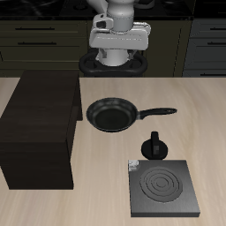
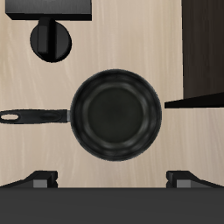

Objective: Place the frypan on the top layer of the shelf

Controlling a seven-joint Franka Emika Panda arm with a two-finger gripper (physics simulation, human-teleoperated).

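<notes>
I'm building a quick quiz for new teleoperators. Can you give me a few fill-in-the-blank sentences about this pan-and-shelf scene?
1. The frypan rests on the ____, not on the shelf.
2. The stove plate lies nearer the table's ____ edge than the frypan.
3. A small black lid lies between the frypan's handle and the ____.
4. The gripper holds ____.

Missing words: table; front; stove plate; nothing

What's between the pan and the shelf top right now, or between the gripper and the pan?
Nothing visible. The frypan sits on bare table beside the shelf, whose flat top looks free. The gripper hangs open over the pan with nothing between.
</notes>
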